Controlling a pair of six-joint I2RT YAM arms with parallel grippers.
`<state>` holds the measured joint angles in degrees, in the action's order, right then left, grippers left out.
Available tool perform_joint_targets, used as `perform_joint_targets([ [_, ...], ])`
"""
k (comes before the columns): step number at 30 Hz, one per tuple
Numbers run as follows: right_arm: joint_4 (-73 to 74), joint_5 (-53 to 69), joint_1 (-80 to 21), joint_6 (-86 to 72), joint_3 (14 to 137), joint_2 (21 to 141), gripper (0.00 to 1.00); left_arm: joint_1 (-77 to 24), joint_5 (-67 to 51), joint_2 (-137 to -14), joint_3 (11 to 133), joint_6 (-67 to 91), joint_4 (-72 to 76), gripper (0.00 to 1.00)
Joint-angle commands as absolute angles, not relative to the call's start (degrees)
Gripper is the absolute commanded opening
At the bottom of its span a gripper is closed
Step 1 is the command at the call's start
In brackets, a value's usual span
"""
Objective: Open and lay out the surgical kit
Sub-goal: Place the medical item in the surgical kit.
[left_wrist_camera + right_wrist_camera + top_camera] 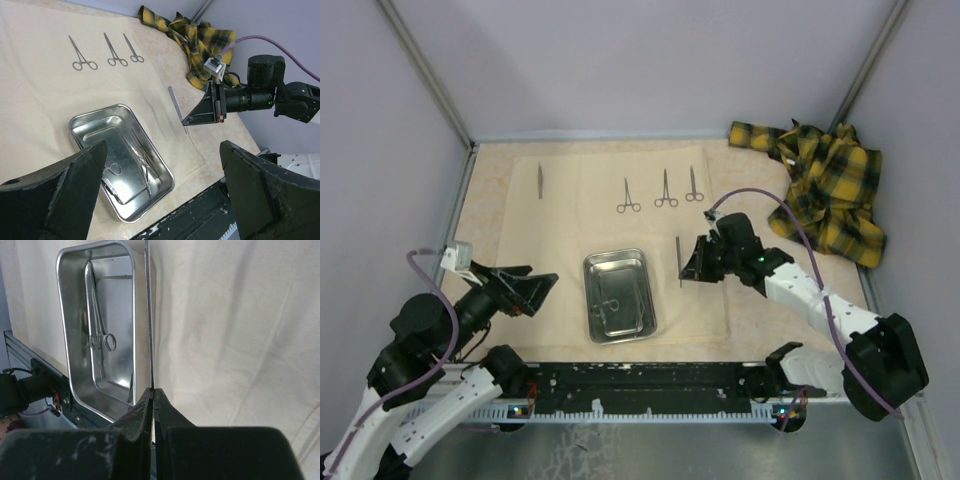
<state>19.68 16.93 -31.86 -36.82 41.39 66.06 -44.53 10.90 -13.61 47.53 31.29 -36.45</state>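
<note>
The pale beige cloth wrap (620, 215) lies spread flat. On it stands the steel tray (588, 300), with a ring-handled clamp (97, 340) and other instruments (142, 165) inside. Three clamps (628, 196) (666, 190) (694, 186) and tweezers (540, 180) lie in a row along the far side. My right gripper (686, 272) (153, 390) is shut on a thin flat metal instrument (680, 255) (148, 315), held just right of the tray. My left gripper (544, 276) (162, 150) hovers open and empty, left of the tray.
A yellow-and-black plaid cloth (825, 185) is heaped at the back right corner, off the wrap. Walls enclose the table on three sides. The black base rail (650, 380) runs along the near edge.
</note>
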Motion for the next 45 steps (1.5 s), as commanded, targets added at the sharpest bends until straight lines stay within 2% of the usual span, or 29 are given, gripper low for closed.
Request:
perform_joint_targets([
  [1, 15.6, 25.75, -27.74, -33.1, 40.41, 66.85, 0.0, -44.73, 10.02, -14.66, 46.97, 31.54, -34.37, 1.0],
  [21, 2.37, 25.87, -26.37, -36.18, 41.88, 85.69, 0.0, -44.74, 10.2, -15.27, 47.26, 30.98, -34.09, 1.0],
  [43, -3.75, 25.66, -25.4, -40.44, 35.25, 91.93, 0.0, -44.74, 10.11, -15.73, 48.34, 30.58, -34.28, 1.0],
  [45, -3.29, 25.62, -25.4, -40.3, 35.27, 91.36, 0.03, -44.74, 10.01, -15.79, 48.34, 30.65, -34.27, 1.0],
])
